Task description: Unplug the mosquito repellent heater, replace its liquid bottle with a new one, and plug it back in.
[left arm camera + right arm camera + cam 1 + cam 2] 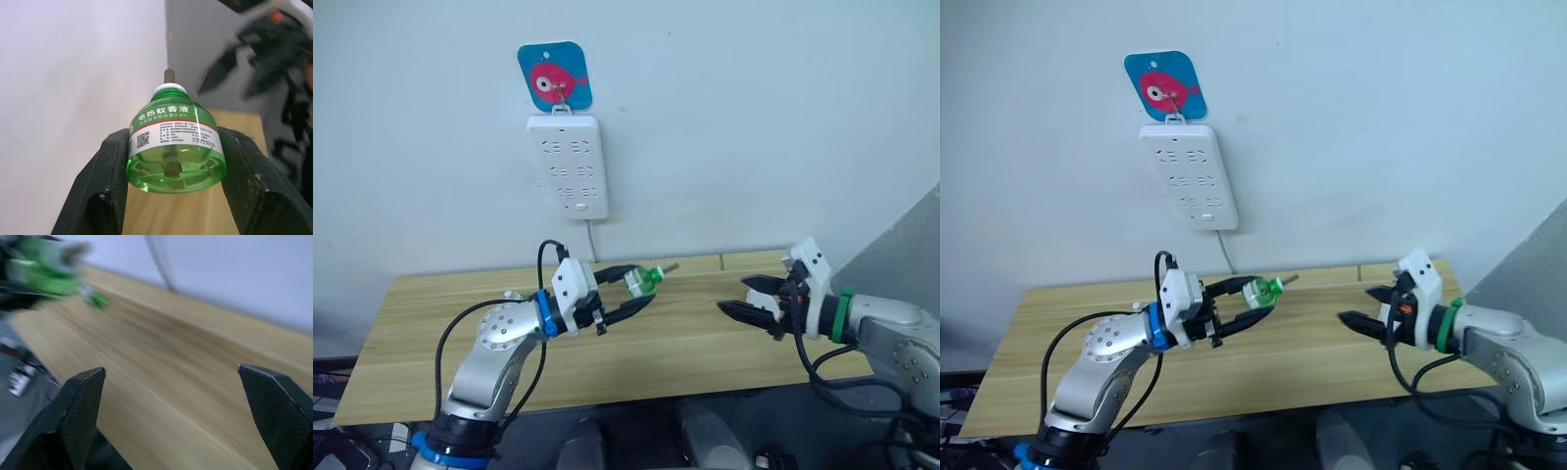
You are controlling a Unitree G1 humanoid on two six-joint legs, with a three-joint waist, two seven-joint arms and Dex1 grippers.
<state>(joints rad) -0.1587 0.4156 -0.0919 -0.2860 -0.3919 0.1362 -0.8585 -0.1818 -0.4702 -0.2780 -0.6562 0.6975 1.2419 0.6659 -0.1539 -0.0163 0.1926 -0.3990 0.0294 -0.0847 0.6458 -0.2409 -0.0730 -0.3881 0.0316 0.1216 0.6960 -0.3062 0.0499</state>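
Now left tool (631,289) clamps green liquid bottle (644,282); right tool (742,297) wide open, empty.

Before me stood a wooden table (705,343) against a pale wall (754,117). On that wall hung a white power strip (570,166) under a blue fish plaque (554,75), its cord (594,238) trailing down.

Left arm bends up at the elbow, its gripper (628,287) clamped on a bottle (175,144). Right arm reaches in from the right, its gripper (741,297) spread, pointing left.
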